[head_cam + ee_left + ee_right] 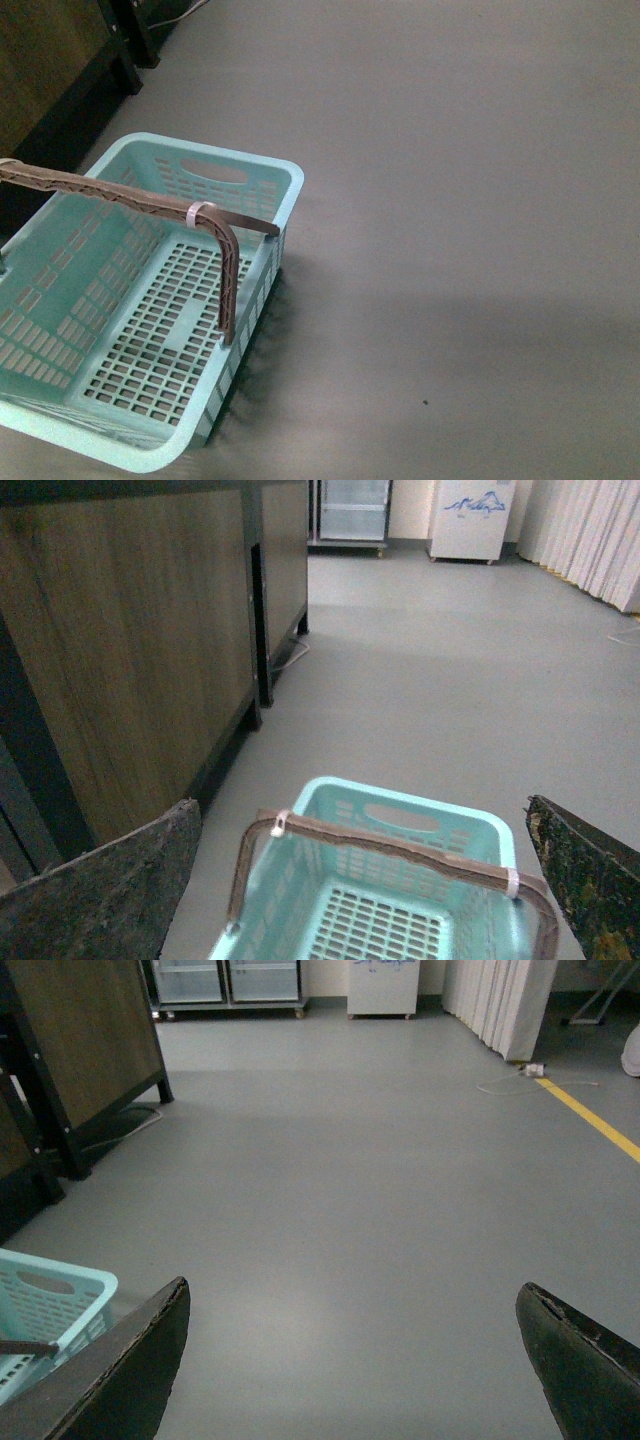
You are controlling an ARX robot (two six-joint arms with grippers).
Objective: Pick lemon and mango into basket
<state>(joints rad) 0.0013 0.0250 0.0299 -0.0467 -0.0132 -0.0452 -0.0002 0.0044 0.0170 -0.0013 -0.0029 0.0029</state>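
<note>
Lying empty on floor [480, 220], basket [292, 200] is seen just ahead of left gripper [360, 810], off to side of right gripper [352, 1290]. Both sets of jaws spread, nothing held. No lemon, mango seen anywhere; left gripper judged nearer basket.

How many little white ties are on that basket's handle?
2. One tie wraps the handle near one bend, the other tie near the opposite bend. One of its lower ends is cut off.
</note>
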